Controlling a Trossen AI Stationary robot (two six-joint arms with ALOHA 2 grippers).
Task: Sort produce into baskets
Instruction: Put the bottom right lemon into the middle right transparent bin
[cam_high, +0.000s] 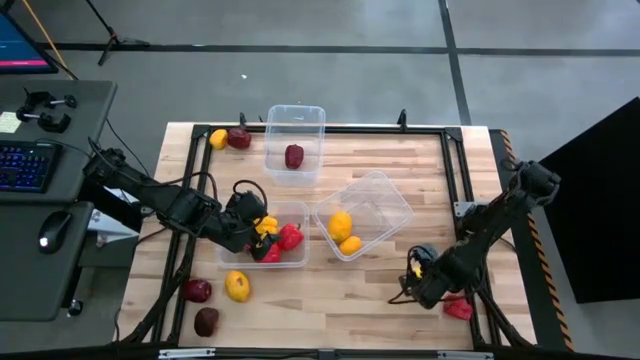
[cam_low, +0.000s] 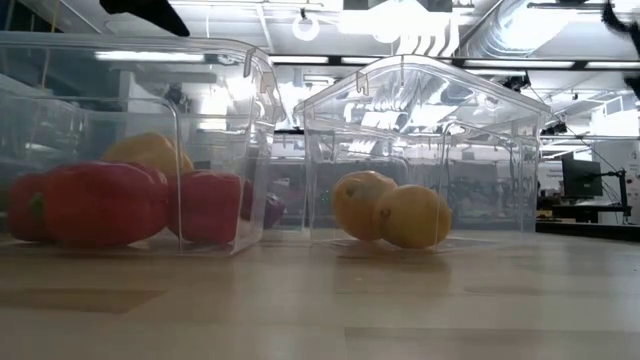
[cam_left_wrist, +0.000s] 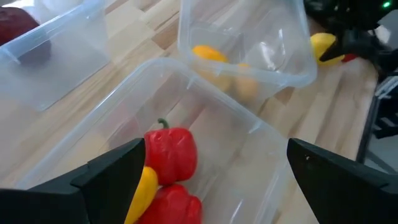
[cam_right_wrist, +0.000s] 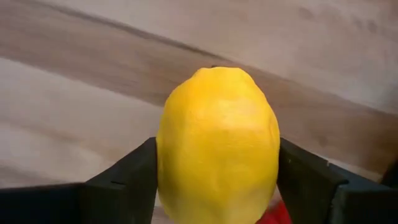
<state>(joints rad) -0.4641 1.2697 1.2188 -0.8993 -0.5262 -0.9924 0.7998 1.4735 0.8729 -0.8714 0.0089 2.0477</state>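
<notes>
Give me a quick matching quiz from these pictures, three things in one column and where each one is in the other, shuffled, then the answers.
Things:
1. lemon
2. maroon piece
3. two orange fruits

Places:
A. alone in the far tub
B. in the angled tub
C. between the right gripper's jaws

Pairs: 1-C, 2-A, 3-B

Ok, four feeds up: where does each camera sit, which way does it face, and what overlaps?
High view: above the table, straight down; both arms, left pincer over the tub of red peppers, right pincer near the table's right edge.
Low view: table height, level across; two tubs, only dark arm bits at top.
Left wrist view: looks past its open fingers into that tub.
Right wrist view: its fingers clamp a lemon.
Shared: the tub of orange fruit.
</notes>
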